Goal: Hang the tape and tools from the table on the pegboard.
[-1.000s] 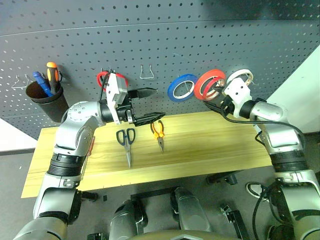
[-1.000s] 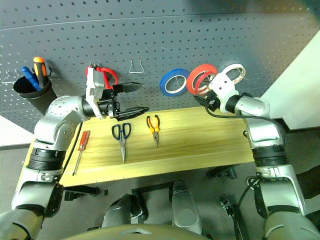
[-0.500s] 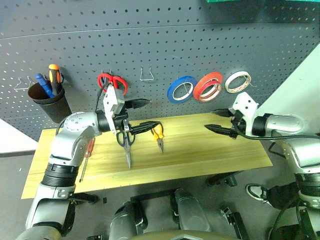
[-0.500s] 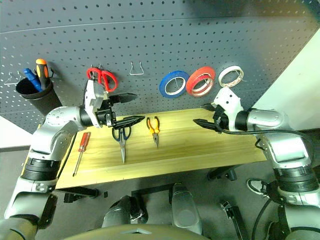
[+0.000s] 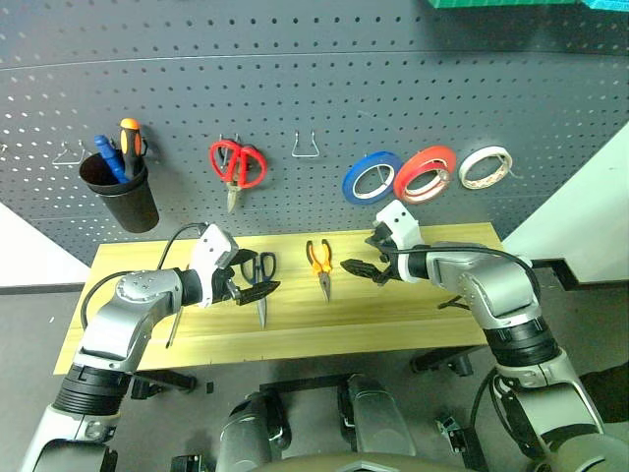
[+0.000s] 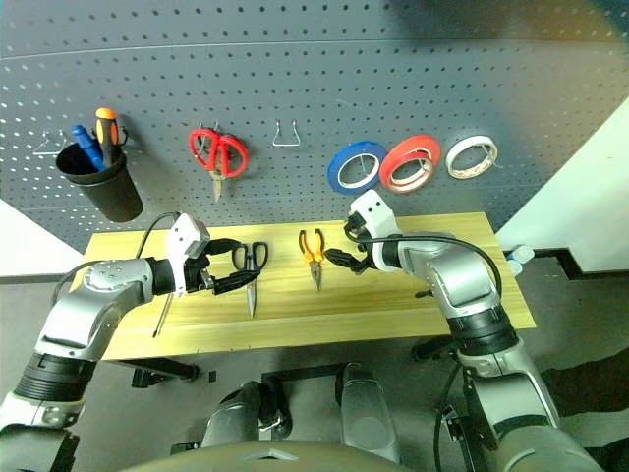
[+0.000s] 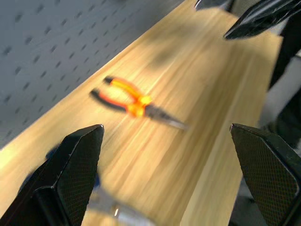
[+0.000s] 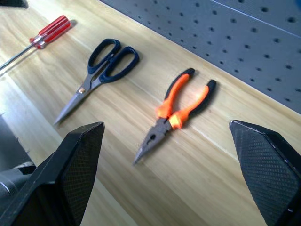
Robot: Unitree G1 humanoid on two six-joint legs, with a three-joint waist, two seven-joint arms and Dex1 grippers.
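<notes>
On the table (image 5: 423,305) lie dark-handled scissors (image 8: 101,66), orange-and-black pliers (image 5: 320,265) and a red-handled screwdriver (image 8: 47,30), partly hidden behind my left arm in the eye views. My left gripper (image 5: 257,273) hovers open low over the scissors' handles (image 6: 250,258). My right gripper (image 5: 356,253) is open just right of the pliers (image 8: 176,110), holding nothing. Blue tape (image 5: 371,177), red tape (image 5: 425,173) and white tape (image 5: 487,167) hang on the pegboard (image 5: 324,88).
Red-handled scissors (image 5: 237,165) hang on the pegboard beside a bare wire hook (image 5: 308,147). A black cup (image 5: 120,192) with blue and orange screwdrivers hangs at the far left. The table's right half is bare wood.
Both arms came down from the pegboard to the table. My right gripper left the white tape hanging, swung left to the pliers and opened wide. My left gripper dropped over the scissors.
</notes>
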